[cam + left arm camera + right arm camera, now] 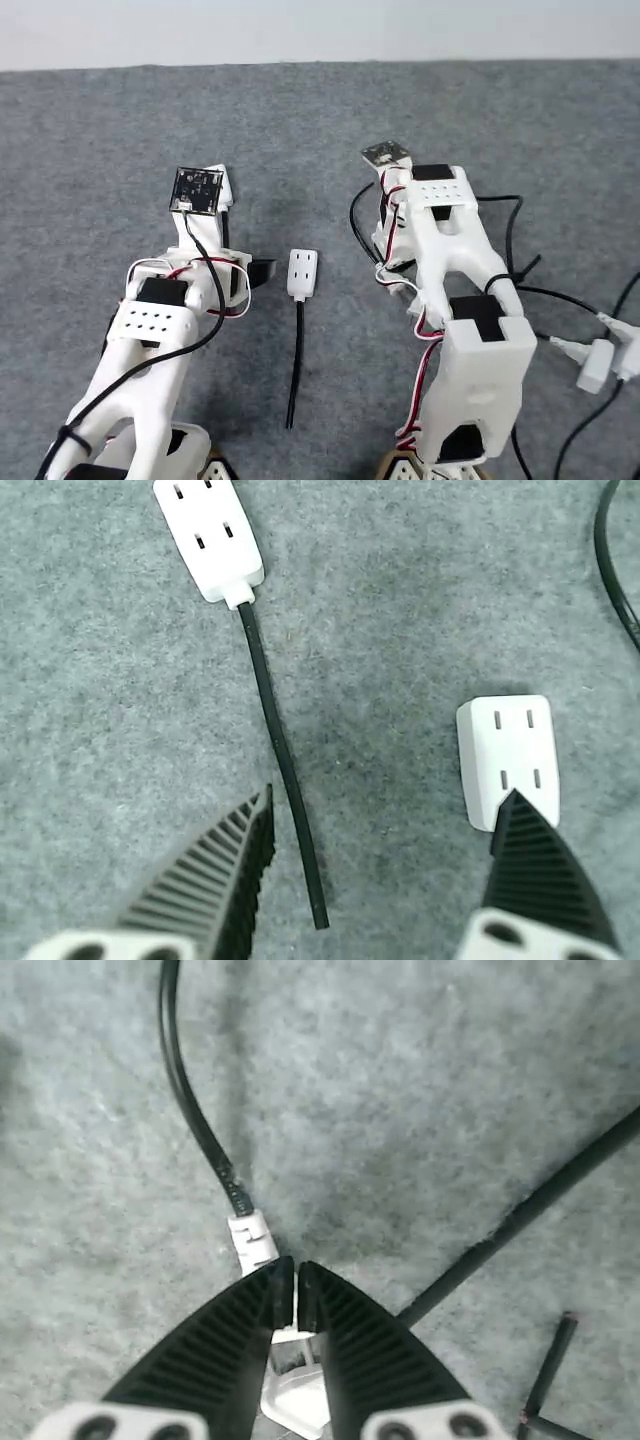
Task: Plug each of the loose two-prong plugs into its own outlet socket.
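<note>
The white plug (251, 1240) lies low over the grey felt table (450, 1080), pinched between the ribbed black fingers (215, 1345) of the right gripper (297, 1275), which are closed on it so that only a thin slit remains. The plug's ridged collar sticks out past the fingertips, and more of its white body shows beneath them. Its black cord (190, 1090) runs away from the collar across the felt. Near this grip a straight black cable (530, 1210) crosses the felt, with a shorter black cable end (552, 1365) beside it. The corded outlet block (302, 272) lies flat between the two arms with its slots facing up, and its black lead (297, 360) trails back toward the arm bases. In the left wrist view another corded outlet block (208, 535) lies well ahead of the left gripper (390, 798), whose fingers are spread wide and hold nothing. The lead (280, 770) passes between them, nearer one finger (225, 875). The first outlet block (505, 750) lies slots-up right at the tip of the other finger. Whether they touch is unclear. At the table's right edge lie white connector pieces (597, 364) on black leads.
</note>
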`<state>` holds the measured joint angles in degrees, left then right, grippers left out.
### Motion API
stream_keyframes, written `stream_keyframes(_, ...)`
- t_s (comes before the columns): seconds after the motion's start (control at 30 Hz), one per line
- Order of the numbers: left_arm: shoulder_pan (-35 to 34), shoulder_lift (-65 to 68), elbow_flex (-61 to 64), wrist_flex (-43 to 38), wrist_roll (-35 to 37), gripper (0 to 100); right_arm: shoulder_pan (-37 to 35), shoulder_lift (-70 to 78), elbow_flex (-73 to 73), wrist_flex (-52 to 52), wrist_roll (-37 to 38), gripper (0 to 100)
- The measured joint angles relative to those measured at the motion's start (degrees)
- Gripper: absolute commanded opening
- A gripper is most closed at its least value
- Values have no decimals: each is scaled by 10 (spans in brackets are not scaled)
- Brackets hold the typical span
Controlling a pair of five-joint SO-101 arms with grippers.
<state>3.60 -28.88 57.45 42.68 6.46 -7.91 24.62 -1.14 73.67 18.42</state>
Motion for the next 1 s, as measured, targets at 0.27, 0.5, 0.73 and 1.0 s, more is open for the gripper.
stream_keyframes(0.27,0,0,0,0,0,327,-55,-18,-1,29,76,142)
stream_keyframes(0.5,0,0,0,0,0,327,-44,41,-3,18,178,121)
stream_keyframes(0.73,0,0,0,0,0,327,-35,46,-17,13,235,88)
stream_keyframes(1.0,0,0,0,0,0,327,-36,47,-17,0,314,103)
